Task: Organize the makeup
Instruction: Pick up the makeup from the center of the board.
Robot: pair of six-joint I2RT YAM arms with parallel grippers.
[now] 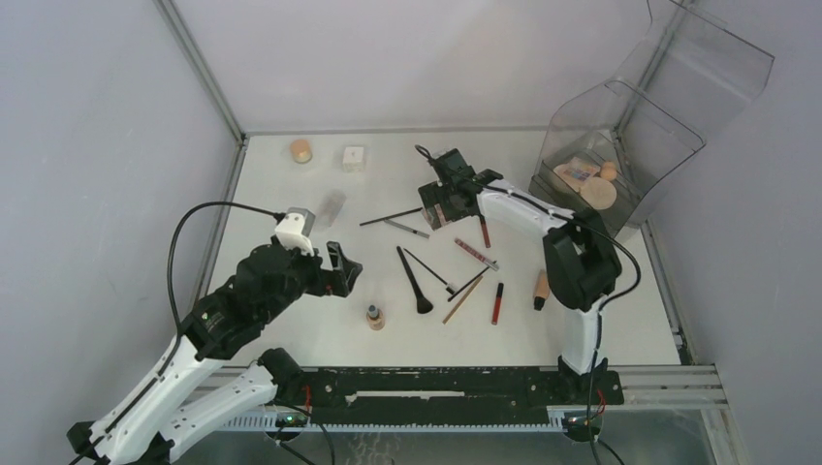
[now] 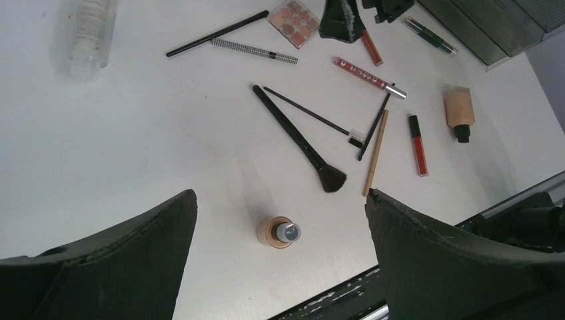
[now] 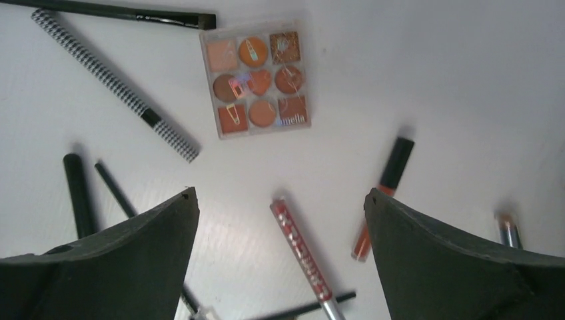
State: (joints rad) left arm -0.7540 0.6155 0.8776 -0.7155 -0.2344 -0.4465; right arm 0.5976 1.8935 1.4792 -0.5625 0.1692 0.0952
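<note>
Makeup lies scattered over the white table [image 1: 291, 320]. My right gripper [image 3: 281, 193] hangs open and empty over the far middle [image 1: 441, 199]. A square palette [image 3: 256, 79] of orange shades lies just ahead of its fingers. A patterned red lip tube [image 3: 300, 250] lies below, between them, and an orange gloss tube [image 3: 383, 200] is by the right finger. My left gripper [image 2: 281, 197] is open and empty at the left [image 1: 344, 271], above an upright tan bottle [image 2: 280, 232]. A large black brush [image 2: 300, 141] lies beyond it.
The clear organizer box [image 1: 620, 145] stands at the back right with a palette [image 1: 579, 172] and a round compact [image 1: 598, 194] inside. A white cube jar [image 1: 353, 158] and a beige compact [image 1: 300, 150] sit at the back left. A tan bottle [image 1: 541, 288] and a red tube [image 1: 497, 302] lie front right.
</note>
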